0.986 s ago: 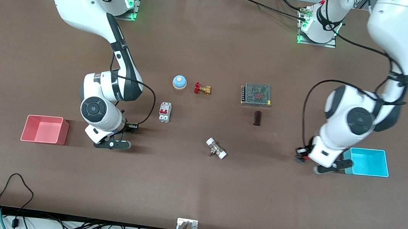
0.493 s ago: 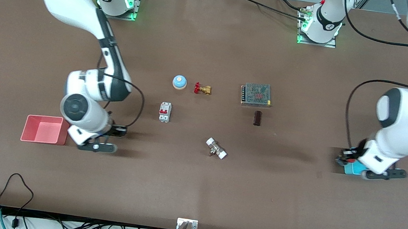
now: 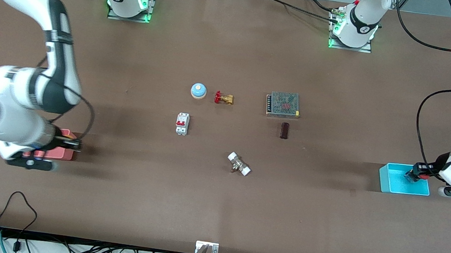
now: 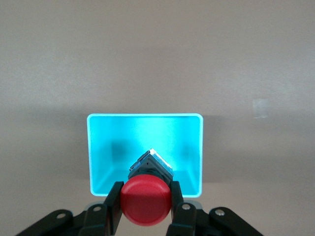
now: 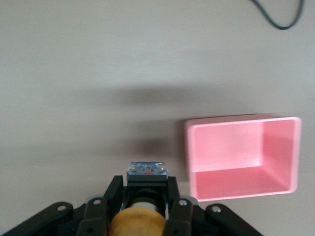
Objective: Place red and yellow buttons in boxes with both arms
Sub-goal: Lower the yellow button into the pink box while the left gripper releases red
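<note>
My left gripper (image 4: 146,199) is shut on the red button (image 4: 146,202), gripping its round cap, with the dark body pointing down over the cyan box (image 4: 145,142). In the front view the left gripper (image 3: 416,173) hangs over that cyan box (image 3: 395,182) at the left arm's end of the table. My right gripper (image 5: 143,192) is shut on the yellow button (image 5: 139,222), which hangs over bare table just beside the pink box (image 5: 241,155). In the front view the right gripper (image 3: 65,142) is at the edge of the pink box (image 3: 61,154), which the arm mostly hides.
In the middle of the table lie a blue bell (image 3: 198,90), a brass valve with a red handwheel (image 3: 223,98), a white circuit breaker (image 3: 182,123), a mesh-topped power supply (image 3: 283,104), a small dark block (image 3: 285,130) and a white-ended fitting (image 3: 239,164).
Both arms have swung outward with their buttons. The right gripper moved to the pink box's edge. The left gripper moved over the cyan box.
</note>
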Available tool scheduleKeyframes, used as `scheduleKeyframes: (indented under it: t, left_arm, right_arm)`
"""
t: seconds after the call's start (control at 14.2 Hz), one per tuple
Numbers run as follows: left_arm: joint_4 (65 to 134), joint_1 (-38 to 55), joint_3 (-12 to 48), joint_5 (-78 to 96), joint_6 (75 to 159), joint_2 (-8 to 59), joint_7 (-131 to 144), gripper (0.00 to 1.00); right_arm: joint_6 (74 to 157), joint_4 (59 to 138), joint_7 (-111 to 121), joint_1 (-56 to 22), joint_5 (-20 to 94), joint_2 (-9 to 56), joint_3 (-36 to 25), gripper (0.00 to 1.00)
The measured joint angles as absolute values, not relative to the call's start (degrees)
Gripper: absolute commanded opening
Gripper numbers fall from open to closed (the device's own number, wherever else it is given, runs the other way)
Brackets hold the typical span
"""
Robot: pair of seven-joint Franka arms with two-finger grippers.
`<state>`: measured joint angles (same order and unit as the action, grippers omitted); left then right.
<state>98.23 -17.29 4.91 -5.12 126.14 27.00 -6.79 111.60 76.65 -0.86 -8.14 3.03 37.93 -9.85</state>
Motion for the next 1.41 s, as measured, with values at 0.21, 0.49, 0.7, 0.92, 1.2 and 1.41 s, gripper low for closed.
scheduleKeyframes:
  t: [0.21, 0.49, 0.7, 0.92, 1.2, 1.41]
  left_arm:
    - [98.6, -17.5, 4.9, -5.1, 129.3, 30.5, -7.1, 0.34]
    - [98.7, -18.2, 4.9, -5.1, 133.3, 34.0, -7.3, 0.54]
    - [98.5, -18.2, 5.0, -5.1, 133.5, 34.2, -7.3, 0.80]
    - [97.8, -18.2, 5.2, -5.1, 133.6, 34.2, -7.4, 0.84]
    - [95.0, -17.8, 6.2, -5.1, 133.2, 33.5, -7.3, 0.87]
    - [94.5, -16.4, 7.6, -5.1, 130.2, 31.0, -4.6, 0.88]
  right_arm:
    - [111.4, 76.6, 5.4, -3.4, 3.0, 39.0, -9.9, 0.26]
    - [112.8, 76.5, 10.4, -0.1, 1.7, 42.2, -9.9, 0.26]
    - [113.0, 76.5, 10.4, -0.2, 1.4, 43.5, -9.7, 0.26]
    - [114.6, 76.5, 10.4, -0.3, 1.4, 45.0, -9.6, 0.26]
    - [115.6, 76.5, 10.4, -0.2, 1.2, 46.7, -9.6, 0.27]
    - [116.1, 76.5, 10.4, 0.0, 1.2, 47.8, -9.6, 0.27]
